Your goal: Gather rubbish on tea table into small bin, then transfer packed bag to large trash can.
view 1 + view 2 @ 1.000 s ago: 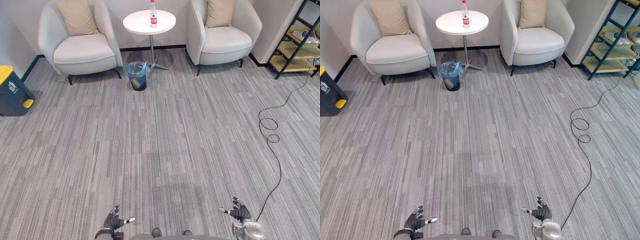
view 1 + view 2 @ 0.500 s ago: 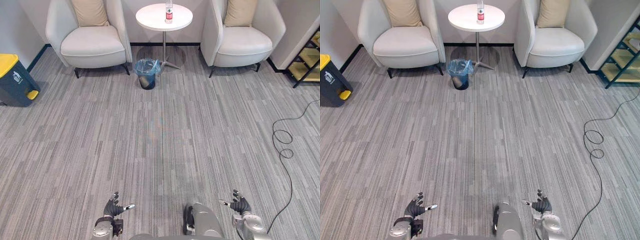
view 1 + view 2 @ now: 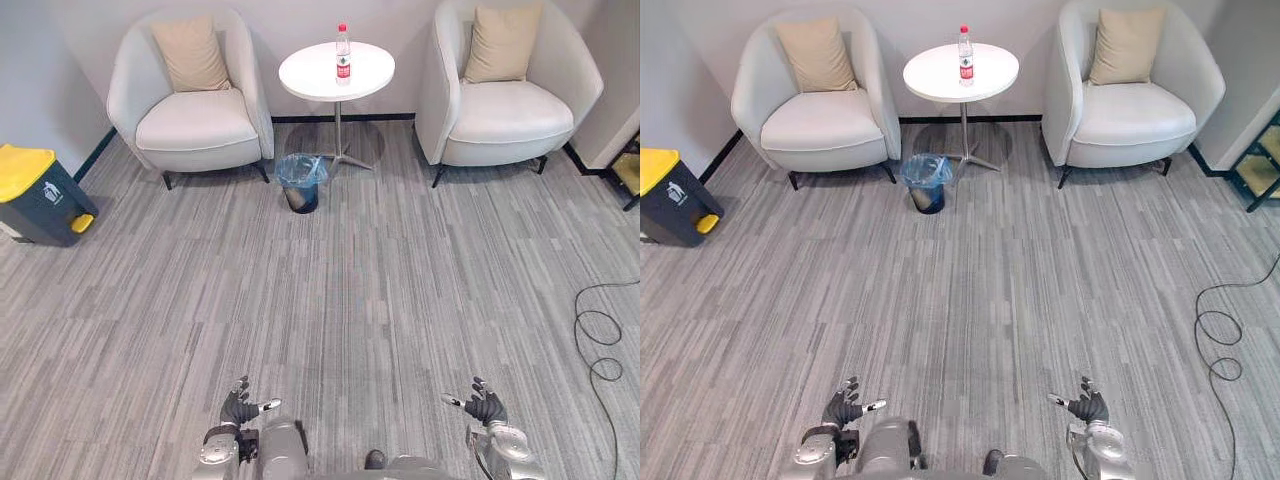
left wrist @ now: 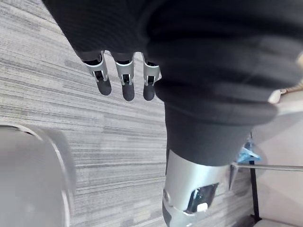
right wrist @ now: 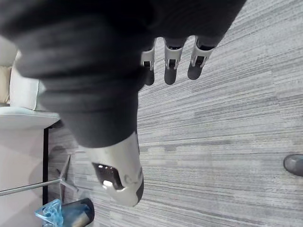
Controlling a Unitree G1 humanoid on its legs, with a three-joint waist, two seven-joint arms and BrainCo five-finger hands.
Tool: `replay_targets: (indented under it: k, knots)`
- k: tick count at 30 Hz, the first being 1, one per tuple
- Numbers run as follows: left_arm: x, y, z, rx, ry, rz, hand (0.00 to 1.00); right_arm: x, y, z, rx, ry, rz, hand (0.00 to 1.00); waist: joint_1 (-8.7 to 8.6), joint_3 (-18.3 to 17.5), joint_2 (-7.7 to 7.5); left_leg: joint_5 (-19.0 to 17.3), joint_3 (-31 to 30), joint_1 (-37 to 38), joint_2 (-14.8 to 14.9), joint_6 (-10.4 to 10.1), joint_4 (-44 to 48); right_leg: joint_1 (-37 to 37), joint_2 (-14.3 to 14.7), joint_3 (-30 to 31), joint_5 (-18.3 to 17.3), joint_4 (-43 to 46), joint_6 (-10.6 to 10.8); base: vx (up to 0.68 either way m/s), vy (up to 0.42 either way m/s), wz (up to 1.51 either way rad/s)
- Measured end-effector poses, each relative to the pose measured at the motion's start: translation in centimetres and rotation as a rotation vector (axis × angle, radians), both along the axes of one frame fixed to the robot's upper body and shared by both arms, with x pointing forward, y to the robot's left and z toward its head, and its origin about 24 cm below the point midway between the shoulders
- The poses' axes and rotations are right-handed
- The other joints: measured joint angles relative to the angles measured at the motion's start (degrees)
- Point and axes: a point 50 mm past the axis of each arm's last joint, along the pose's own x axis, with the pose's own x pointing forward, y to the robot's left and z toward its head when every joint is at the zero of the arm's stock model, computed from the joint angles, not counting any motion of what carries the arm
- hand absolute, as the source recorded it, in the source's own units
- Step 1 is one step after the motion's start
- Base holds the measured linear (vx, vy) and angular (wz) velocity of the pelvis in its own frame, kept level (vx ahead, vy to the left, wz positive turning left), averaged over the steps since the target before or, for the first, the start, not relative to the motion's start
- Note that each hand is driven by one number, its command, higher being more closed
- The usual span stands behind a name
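The left hand [image 3: 240, 406] and right hand [image 3: 485, 406] are held low, fingers spread loose, nothing gripped in either. The rubbish, a water bottle [image 3: 343, 52], is stood upright on the tea table [image 3: 312, 74], well apart from both hands, with the blue-lined small bin [image 3: 301, 183] just beside the table's base. Risk-wise, the bottle could be knocked over and rolled off if the table gets bumped on approach.

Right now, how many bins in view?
2. A small bin lined with a blue bag stands by the round table's foot; a large dark trash can with a yellow lid stands far left, by the wall. None seems hidden.
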Motion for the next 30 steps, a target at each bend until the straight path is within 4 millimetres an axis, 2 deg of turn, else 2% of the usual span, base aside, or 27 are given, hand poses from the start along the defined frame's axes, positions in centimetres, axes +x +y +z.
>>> replay_targets:
  k: [1, 2, 3, 4, 5, 7, 8, 9, 10, 11, 12, 13, 14, 15, 16, 17, 18, 20, 21, 22, 23, 24, 26, 28, 29, 30]
  knots:
    - [0.0, -0.1, 0.0, -0.004, 0.001, 0.001, 0.0, 0.0, 0.0, 0.0, 0.001, -0.002, -0.004, 0.0, -0.01, 0.0, -0.05, 0.6, -0.1, 0.1, -1.4, -0.4, -5.3, 0.5, -0.6, 0.3, -0.3, -0.4, 0.4, 0.35, 0.169, -0.24]
    - [0.0, -0.5, -0.1, -0.014, -0.001, 0.001, 0.0, 0.0, -0.1, 0.0, -0.001, -0.003, -0.007, 0.0, 0.06, 0.1, 0.25, 2.2, -0.2, 0.1, -3.5, -2.1, -15.3, 1.3, -1.4, 1.1, -1.3, -0.9, 1.6, 0.36, 0.214, -0.28]
    - [0.0, -0.7, -0.1, -0.021, 0.0, 0.002, 0.0, 0.1, -0.1, 0.1, -0.003, -0.003, -0.009, 0.0, 0.22, 0.1, 0.92, 4.8, -0.5, 0.7, -4.3, -2.1, -23.3, 1.8, -1.5, 2.0, -2.8, -1.1, 2.3, 0.32, 0.214, -0.34]
    - [-0.1, -0.8, -0.2, -0.022, 0.002, 0.003, 0.0, 0.0, -0.1, 0.0, -0.004, 0.001, -0.008, 0.0, 0.55, 0.0, 1.18, 7.8, -0.7, 0.8, -4.4, -1.2, -24.7, 2.0, -1.4, 2.8, -3.6, -0.9, 2.9, 0.36, 0.258, -0.56]
    - [-0.1, -0.7, -0.2, -0.021, 0.002, 0.005, 0.0, 0.0, 0.2, -0.1, -0.003, 0.01, 0.002, 0.0, 1.8, -0.4, 1.26, 11.4, -1.1, 1.3, -5.3, 0.9, -24.2, 2.1, -2.1, 5.0, -5.1, -0.2, 4.0, 0.39, 0.258, -0.58]
    - [0.0, -0.7, -0.1, -0.021, 0.002, 0.005, 0.0, -0.1, 0.3, -0.2, -0.003, 0.016, 0.008, 0.0, 2.88, -0.7, -0.12, 9.4, -1.6, -0.4, -7.1, 3.9, -19.0, 3.1, -4.1, 6.2, -6.8, -0.2, 5.8, 0.42, 0.227, -0.43]
    - [-0.1, -0.6, -0.2, -0.018, 0.004, 0.005, 0.0, -0.3, 0.4, -0.4, 0.001, 0.026, 0.006, 0.0, 3.04, -0.8, -1.45, 6.3, -0.5, -0.6, -8.1, 4.9, -16.2, 2.9, -5.5, 7.0, -8.1, 2.3, 6.6, 0.44, 0.195, -0.2]
    - [-0.2, -0.7, -0.3, -0.02, 0.012, 0.004, 0.0, -0.3, 0.3, -0.4, 0.001, 0.029, 0.002, 0.0, 2.97, -0.9, -1.77, 4.6, 0.0, -0.1, -8.8, 5.3, -15.4, 1.4, -6.6, 8.1, -9.0, 6.4, 7.2, 0.52, 0.252, -0.24]
    - [-0.5, -0.7, -0.5, -0.022, 0.027, 0.004, 0.0, -0.1, 0.3, -0.4, 0.002, 0.027, 0.001, 0.0, 2.9, -0.9, -1.76, 3.1, 0.8, 2.0, -9.6, 5.9, -16.0, -1.9, -7.4, 10.2, -9.5, 15.5, 8.2, 0.51, 0.261, -0.26]
    - [-0.8, -0.4, -0.6, -0.014, 0.035, 0.006, 0.0, -0.2, 0.6, -0.5, 0.01, 0.032, 0.008, 0.0, 2.83, -1.0, -2.25, 2.3, 1.8, 5.2, -10.6, 6.6, -17.8, -6.5, -8.7, 11.7, -8.8, 27.7, 14.0, 0.43, 0.215, -0.22]
    - [-0.8, -0.2, -0.6, -0.009, 0.038, 0.005, 0.0, -0.2, 0.8, -0.6, 0.014, 0.033, 0.013, 0.0, 2.71, -1.0, -2.38, 2.0, 1.7, 7.2, -11.3, 7.0, -18.6, -8.6, -9.1, 12.3, -8.4, 33.8, 17.1, 0.45, 0.157, -0.09]
    - [-0.9, 0.0, -0.5, -0.003, 0.04, 0.005, 0.0, -0.3, 1.0, -0.7, 0.016, 0.039, 0.025, 0.0, 2.52, -0.9, -2.4, 1.1, 1.6, 10.2, -11.9, 7.4, -19.8, -11.1, -9.2, 12.3, -8.4, 41.6, 17.6, 0.47, 0.106, 0.12]
    - [-1.0, 0.2, -0.5, 0.005, 0.042, 0.004, 0.0, -0.7, 1.2, -0.9, 0.019, 0.053, 0.036, 0.0, 2.18, -0.9, -2.37, 0.6, 1.5, 14.3, -12.6, 7.7, -21.9, -13.8, -10.0, 9.9, -9.0, 48.1, 15.7, 0.47, 0.084, 0.17]
    - [-1.0, 0.4, -0.5, 0.011, 0.043, 0.001, 0.0, -0.9, 1.3, -1.0, 0.019, 0.059, 0.042, 0.0, 2.08, -1.0, -2.37, 0.5, 1.4, 16.1, -12.8, 7.7, -23.0, -15.2, -10.3, 8.5, -9.6, 49.9, 14.3, 0.45, 0.045, 0.23]
    - [-1.0, 0.6, -0.5, 0.016, 0.042, 0.001, 0.0, -0.8, 1.4, -1.0, 0.018, 0.06, 0.049, 0.0, 1.3, -0.9, -2.26, 0.5, 0.8, 19.2, -12.8, 7.7, -25.1, -18.0, -10.3, 5.2, -10.9, 50.4, 11.2, 0.43, 0.002, 0.23]
    - [-0.9, 0.8, -0.4, 0.021, 0.042, 0.004, 0.0, -0.7, 1.4, -1.0, 0.017, 0.059, 0.048, 0.0, 0.9, -0.8, -1.87, 0.5, 0.3, 21.8, -12.2, 7.7, -27.2, -20.7, -9.9, 2.3, -12.0, 47.8, 9.2, 0.43, -0.02, 0.24]
    - [-0.8, 0.8, -0.4, 0.021, 0.042, 0.004, 0.0, -0.7, 1.3, -1.0, 0.015, 0.057, 0.048, 0.0, 0.7, -0.6, -1.58, 0.5, -0.1, 23.3, -11.6, 7.7, -28.4, -22.7, -9.3, 0.7, -12.5, 43.9, 8.3, 0.44, -0.055, 0.24]
    - [-0.5, 0.8, -0.4, 0.02, 0.037, 0.003, 0.0, -0.2, 1.4, -0.8, 0.015, 0.047, 0.052, 0.0, -0.19, -0.3, -0.86, 0.5, -0.6, 25.8, -9.8, 7.6, -29.9, -25.3, -7.1, -0.6, -10.7, 31.2, 7.1, 0.48, -0.119, 0.28]
    - [-0.6, 0.8, -0.4, 0.022, 0.039, 0.003, 0.0, -0.3, 1.4, -0.8, 0.016, 0.048, 0.051, 0.0, -0.49, -0.3, -0.95, 0.6, -1.1, 27.1, -9.1, 6.7, -30.5, -26.0, -5.8, 0.1, -6.3, 21.6, 6.8, 0.45, -0.147, 0.32]
    - [-0.6, 0.9, -0.4, 0.024, 0.04, 0.0, 0.0, -0.5, 1.4, -0.9, 0.016, 0.054, 0.049, 0.0, -0.57, -0.5, -1.47, 0.1, -1.6, 27.9, -9.2, 4.9, -30.5, -25.7, -5.4, 0.7, -2.0, 16.0, 6.2, 0.47, -0.189, 0.43]
    - [-0.6, 1.0, -0.4, 0.028, 0.041, 0.001, 0.0, -1.4, 1.3, -1.2, 0.017, 0.077, 0.042, 0.0, -0.68, -1.0, -2.82, -1.5, -3.3, 29.4, -9.4, 2.2, -30.4, -25.5, -5.3, 2.0, 10.6, 12.2, 2.7, 0.5, -0.215, 0.3]
    - [-0.9, 0.4, -0.8, 0.01, 0.061, 0.007, 0.0, -2.0, 0.7, -1.4, 0.005, 0.105, 0.033, 0.0, -0.48, -1.3, -0.99, -2.3, -4.6, 30.7, -7.4, 0.7, -30.2, -25.5, -4.0, 1.2, 8.9, 15.3, 1.4, 0.49, -0.225, 0.27]
    - [-0.6, 0.2, -0.8, 0.005, 0.057, 0.004, 0.0, -1.7, 0.8, -1.3, 0.008, 0.096, 0.033, 0.0, -0.99, -1.9, -0.57, -1.3, -6.5, 29.1, -5.3, -0.9, -26.2, -24.5, -2.9, -0.4, 6.0, 15.3, 0.0, 0.48, -0.272, 0.27]
    - [0.0, -0.1, -0.6, -0.01, 0.038, 0.023, 0.0, -1.8, 1.1, -1.5, 0.02, 0.096, 0.028, 0.0, -1.71, -1.9, -0.2, 0.1, -8.1, 24.6, -3.0, -3.2, -14.6, -20.5, -1.2, -2.6, 4.9, 11.9, -1.0, 0.42, -0.277, 0.38]
    - [-0.1, -0.3, -0.7, -0.026, 0.037, 0.05, 0.0, -1.9, 1.6, -1.6, 0.03, 0.095, 0.032, 0.0, -1.76, -1.7, 0.08, 4.0, -8.8, 19.8, -0.8, -3.7, -2.0, -16.0, 0.4, -3.3, 4.5, 8.7, -1.7, 0.38, -0.218, 0.25]
    - [-0.3, -0.5, -0.7, -0.034, 0.039, 0.054, 0.0, -1.9, 1.9, -1.5, 0.035, 0.082, 0.035, 0.0, -1.55, -1.5, 0.18, 6.4, -9.0, 16.2, 1.2, -3.6, 7.2, -12.5, 1.6, -3.4, 4.2, 6.2, -2.2, 0.43, -0.218, 0.05]
